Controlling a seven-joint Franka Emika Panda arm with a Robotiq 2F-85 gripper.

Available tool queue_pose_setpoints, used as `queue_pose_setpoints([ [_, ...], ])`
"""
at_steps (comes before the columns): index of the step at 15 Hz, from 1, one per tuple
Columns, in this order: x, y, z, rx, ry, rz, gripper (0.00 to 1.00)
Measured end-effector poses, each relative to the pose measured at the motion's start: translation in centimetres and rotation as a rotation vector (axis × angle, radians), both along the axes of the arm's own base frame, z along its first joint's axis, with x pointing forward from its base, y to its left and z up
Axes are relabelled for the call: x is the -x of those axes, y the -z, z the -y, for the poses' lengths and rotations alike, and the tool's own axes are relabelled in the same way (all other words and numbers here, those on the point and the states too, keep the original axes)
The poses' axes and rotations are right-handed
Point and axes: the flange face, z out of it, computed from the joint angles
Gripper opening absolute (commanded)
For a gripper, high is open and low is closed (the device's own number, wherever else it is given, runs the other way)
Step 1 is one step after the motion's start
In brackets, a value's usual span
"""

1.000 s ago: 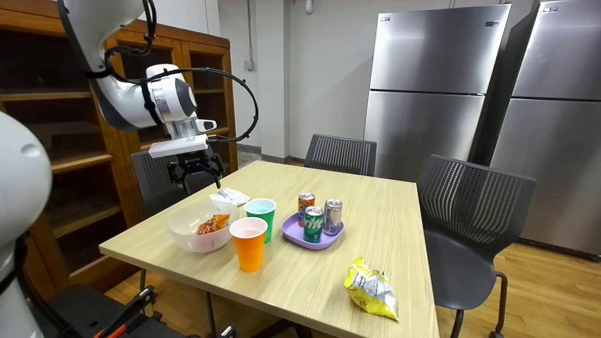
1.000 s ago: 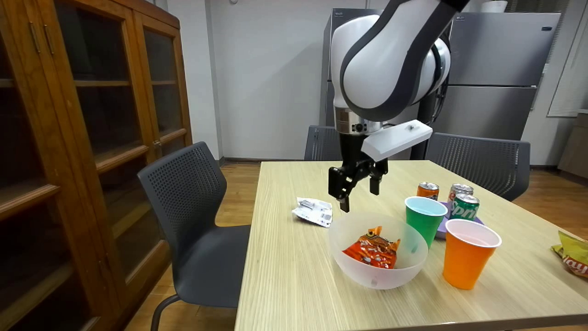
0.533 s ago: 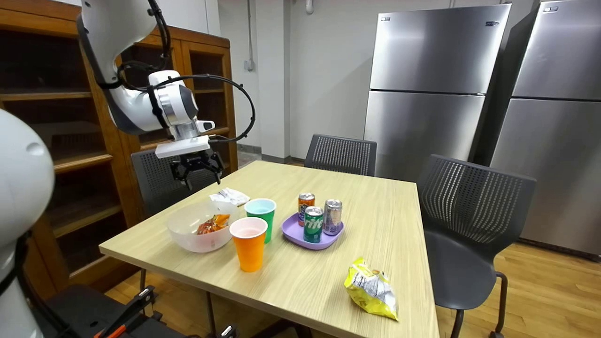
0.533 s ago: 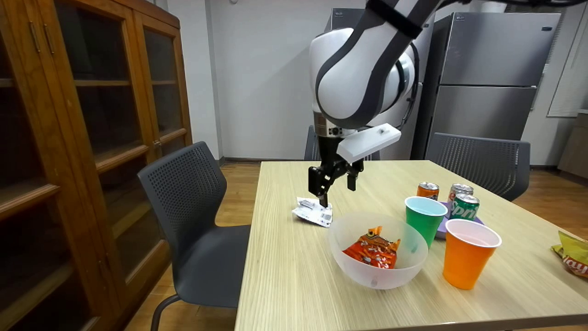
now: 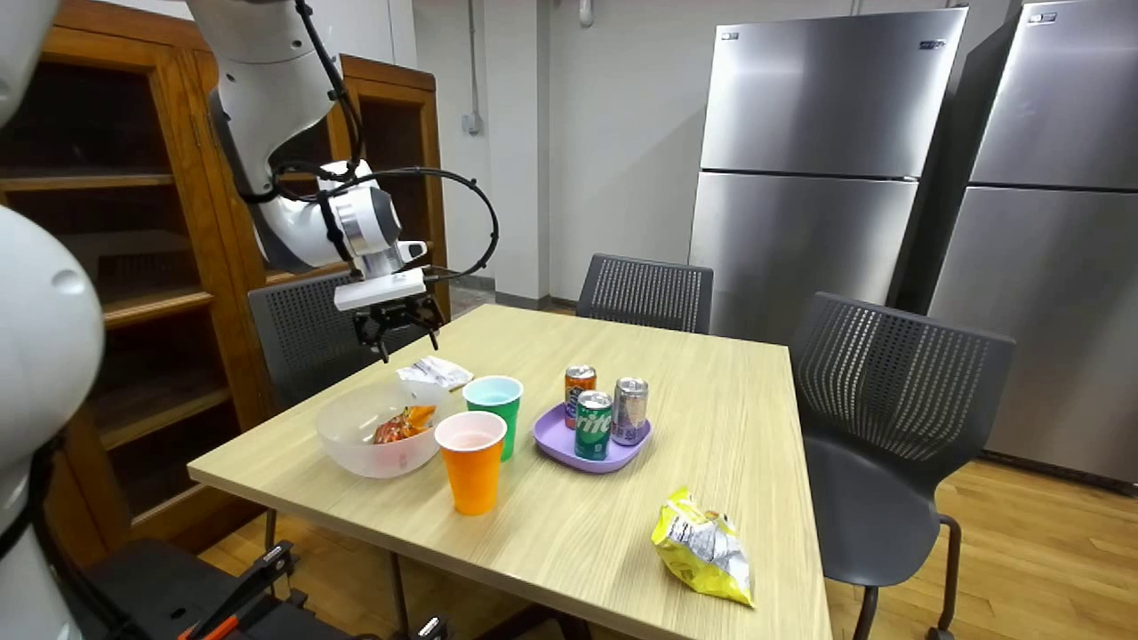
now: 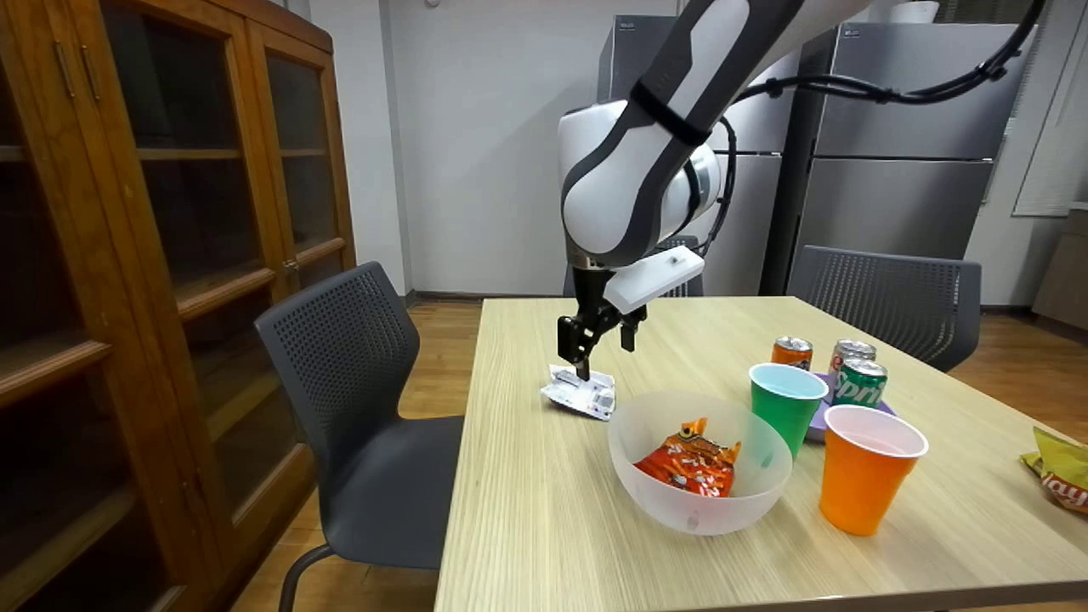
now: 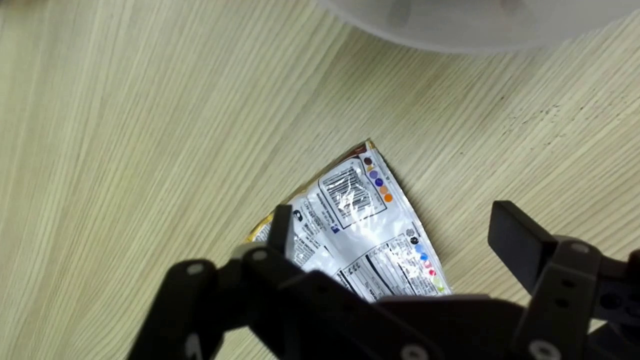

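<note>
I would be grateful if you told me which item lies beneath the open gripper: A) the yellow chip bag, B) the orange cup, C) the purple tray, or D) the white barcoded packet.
D: the wrist view shows the white barcoded packet lying on the table beneath the open gripper.

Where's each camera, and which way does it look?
An exterior view: near the arm, facing the table and fridges; arm and gripper show.
An exterior view: near the bowl, facing along the table; arm and gripper show.
Wrist view: on the arm, looking down at the packet; gripper shows.
Both exterior views share table, bowl and fridges.
</note>
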Motion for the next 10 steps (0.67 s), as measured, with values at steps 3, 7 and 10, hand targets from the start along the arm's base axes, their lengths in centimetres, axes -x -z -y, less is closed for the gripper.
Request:
queue_pose_setpoints([
  [3, -1.9, 1.4, -0.4, 0.003, -0.061, -0.001, 1.00],
  [7, -4.3, 3.0, -0.5, -0.009, -0.148, -0.010, 1.00],
  [10, -5.8, 3.8, -0.5, -0.038, -0.207, -0.022, 1.00],
])
